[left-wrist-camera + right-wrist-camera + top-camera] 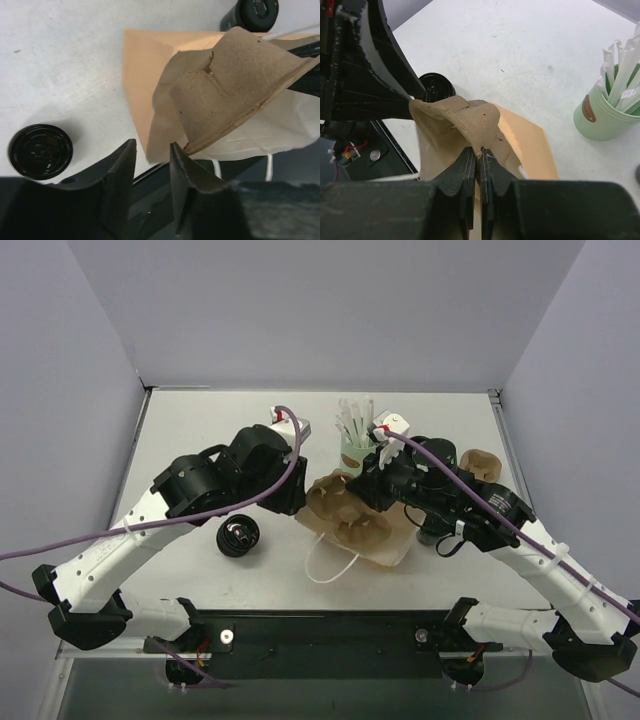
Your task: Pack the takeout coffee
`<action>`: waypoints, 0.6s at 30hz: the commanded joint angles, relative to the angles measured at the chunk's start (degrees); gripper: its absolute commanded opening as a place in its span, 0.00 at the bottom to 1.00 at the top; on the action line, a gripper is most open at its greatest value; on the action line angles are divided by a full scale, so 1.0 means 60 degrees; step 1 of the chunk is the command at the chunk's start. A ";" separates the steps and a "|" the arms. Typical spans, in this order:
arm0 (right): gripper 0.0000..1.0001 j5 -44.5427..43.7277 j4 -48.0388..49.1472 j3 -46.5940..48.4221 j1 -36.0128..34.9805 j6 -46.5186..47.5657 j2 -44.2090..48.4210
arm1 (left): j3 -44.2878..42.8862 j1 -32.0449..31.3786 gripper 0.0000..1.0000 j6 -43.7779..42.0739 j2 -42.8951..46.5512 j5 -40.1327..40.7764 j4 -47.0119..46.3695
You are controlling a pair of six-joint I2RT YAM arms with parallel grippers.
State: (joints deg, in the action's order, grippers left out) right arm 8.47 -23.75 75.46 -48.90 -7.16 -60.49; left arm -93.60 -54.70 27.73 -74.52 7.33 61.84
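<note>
Your right gripper point(478, 151) is clamped on the cardboard tray point(450, 117) mid-frame; left gripper point(152, 145), bottom centre, has its fingers apart, holding nothing.

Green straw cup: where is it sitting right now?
In the top view the green straw cup stands upright at the back centre of the table, just behind the cardboard carrier.

Green cup point(355, 457), white straws point(354, 421), white table point(200, 425)
</note>
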 commanded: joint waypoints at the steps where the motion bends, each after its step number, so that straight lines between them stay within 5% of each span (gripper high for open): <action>1: 0.00 0.0053 0.0574 0.0548 0.0255 -0.0272 -0.0143 | -0.1741 0.0122 0.48 -0.0241 -0.0250 0.0900 0.0414; 6: 0.00 0.0580 0.0399 0.0811 0.0548 -0.0213 -0.0319 | -0.2695 0.0225 0.51 -0.1162 -0.0251 0.1181 0.0271; 18: 0.00 0.1927 -0.0143 0.1017 0.1397 -0.0214 -0.0612 | -0.1641 0.0298 0.57 -0.3419 -0.0074 -0.1324 -0.2396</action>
State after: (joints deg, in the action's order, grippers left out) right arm 16.08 -24.73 79.66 -41.69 -8.43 -64.25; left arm -104.90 -53.47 12.53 -73.95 4.82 54.11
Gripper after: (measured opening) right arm 0.050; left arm 0.572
